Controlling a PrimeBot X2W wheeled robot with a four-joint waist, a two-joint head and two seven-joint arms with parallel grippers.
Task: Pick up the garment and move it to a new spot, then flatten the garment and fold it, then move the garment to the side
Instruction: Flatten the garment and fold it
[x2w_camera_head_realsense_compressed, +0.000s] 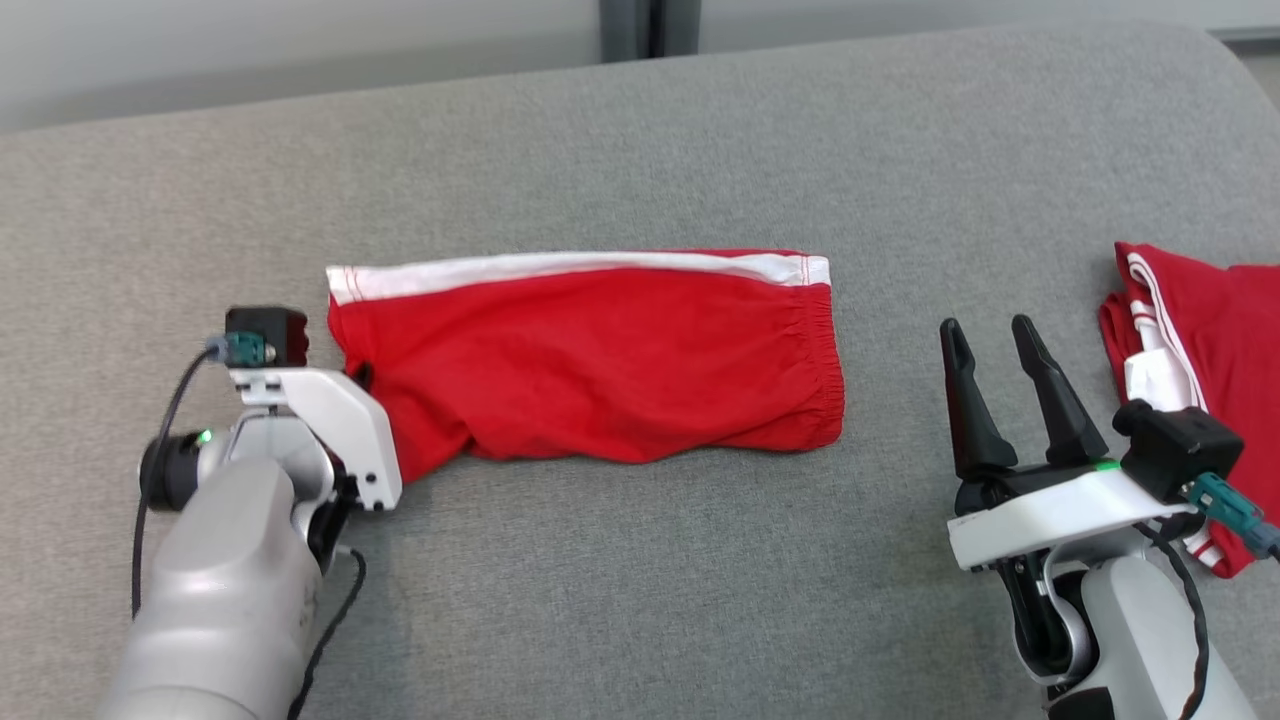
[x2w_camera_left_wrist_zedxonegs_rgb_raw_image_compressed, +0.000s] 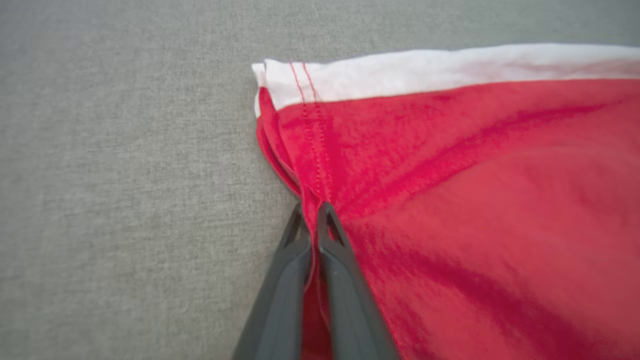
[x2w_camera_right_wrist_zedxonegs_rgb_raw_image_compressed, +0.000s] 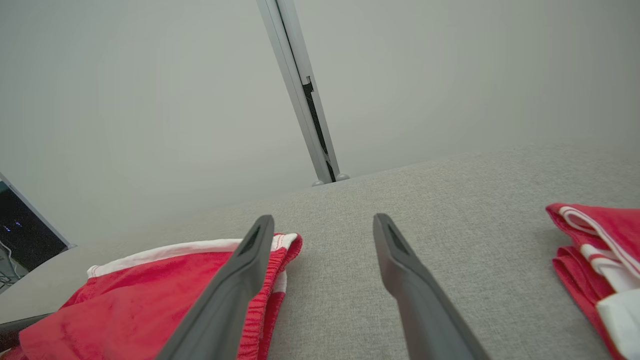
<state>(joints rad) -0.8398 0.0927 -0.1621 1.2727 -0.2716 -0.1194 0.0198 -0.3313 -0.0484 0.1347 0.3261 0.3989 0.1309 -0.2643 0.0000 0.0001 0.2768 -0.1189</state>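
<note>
The garment (x2w_camera_head_realsense_compressed: 600, 360), red shorts with a white side stripe, lies folded lengthwise on the grey padded surface (x2w_camera_head_realsense_compressed: 640, 150), waistband to the right. My left gripper (x2w_camera_left_wrist_zedxonegs_rgb_raw_image_compressed: 312, 207) is shut on the leg hem at the garment's (x2w_camera_left_wrist_zedxonegs_rgb_raw_image_compressed: 475, 200) left end, red cloth pinched between the two fingers. In the head view the left gripper (x2w_camera_head_realsense_compressed: 365, 385) sits at that left edge, its fingers mostly hidden under its white mount. My right gripper (x2w_camera_head_realsense_compressed: 988, 330) stands open just right of the waistband, holding nothing. From the right wrist, the open right gripper (x2w_camera_right_wrist_zedxonegs_rgb_raw_image_compressed: 324, 220) points past the garment's (x2w_camera_right_wrist_zedxonegs_rgb_raw_image_compressed: 150, 290) elastic end.
A second red and white piece of clothing (x2w_camera_head_realsense_compressed: 1200, 330) lies bunched at the surface's right edge, beside my right wrist, and is seen again as the red and white clothing (x2w_camera_right_wrist_zedxonegs_rgb_raw_image_compressed: 595, 245). A pale wall with a grey vertical post (x2w_camera_right_wrist_zedxonegs_rgb_raw_image_compressed: 305, 95) stands behind.
</note>
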